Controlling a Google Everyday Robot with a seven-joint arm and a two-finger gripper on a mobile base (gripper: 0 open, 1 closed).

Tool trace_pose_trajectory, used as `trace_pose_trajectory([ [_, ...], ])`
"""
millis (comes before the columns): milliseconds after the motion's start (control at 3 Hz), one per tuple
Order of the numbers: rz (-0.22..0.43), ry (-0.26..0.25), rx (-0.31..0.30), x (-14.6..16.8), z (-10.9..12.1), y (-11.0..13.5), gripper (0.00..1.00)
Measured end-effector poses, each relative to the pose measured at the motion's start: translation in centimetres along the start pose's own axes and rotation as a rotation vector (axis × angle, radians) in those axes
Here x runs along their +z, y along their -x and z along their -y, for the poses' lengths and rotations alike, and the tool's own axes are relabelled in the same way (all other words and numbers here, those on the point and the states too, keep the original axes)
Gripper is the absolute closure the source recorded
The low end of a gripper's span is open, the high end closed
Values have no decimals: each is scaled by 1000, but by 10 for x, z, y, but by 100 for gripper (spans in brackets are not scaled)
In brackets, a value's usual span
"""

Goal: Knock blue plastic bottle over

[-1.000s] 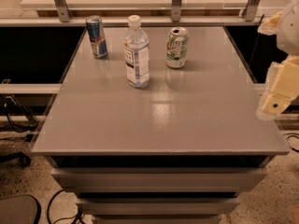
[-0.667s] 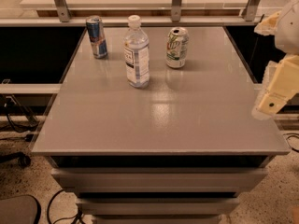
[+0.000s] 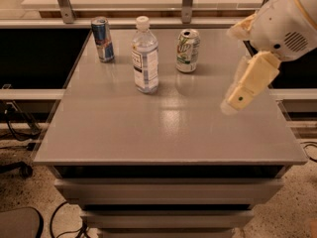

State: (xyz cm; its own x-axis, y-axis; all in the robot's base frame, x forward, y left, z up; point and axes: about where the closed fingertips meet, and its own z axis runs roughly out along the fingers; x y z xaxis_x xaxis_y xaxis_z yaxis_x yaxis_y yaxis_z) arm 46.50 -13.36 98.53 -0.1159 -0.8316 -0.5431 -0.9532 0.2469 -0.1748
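The blue plastic bottle [image 3: 145,54] stands upright on the grey table [image 3: 168,128], near the back and left of the middle. It is clear and bluish with a white cap and a white-and-blue label. My gripper [image 3: 234,102] hangs over the table's right side, well to the right of the bottle and in front of it, not touching it. Its cream fingers point down and to the left.
A slim blue-silver can [image 3: 102,38] stands at the back left of the bottle. A green-white soda can [image 3: 187,50] stands to the bottle's right, between it and my arm. Metal posts and a shelf run behind the table. Cables lie on the floor at left.
My arm has moved left and further in over the table, toward the bottle. The bottle and both cans have stayed upright in place.
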Motion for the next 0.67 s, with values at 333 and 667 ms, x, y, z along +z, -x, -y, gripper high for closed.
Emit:
trace_pose_trajectory([
  [333, 104, 60, 23, 32, 4, 33, 0],
  [667, 163, 142, 50, 73, 4, 61, 0],
])
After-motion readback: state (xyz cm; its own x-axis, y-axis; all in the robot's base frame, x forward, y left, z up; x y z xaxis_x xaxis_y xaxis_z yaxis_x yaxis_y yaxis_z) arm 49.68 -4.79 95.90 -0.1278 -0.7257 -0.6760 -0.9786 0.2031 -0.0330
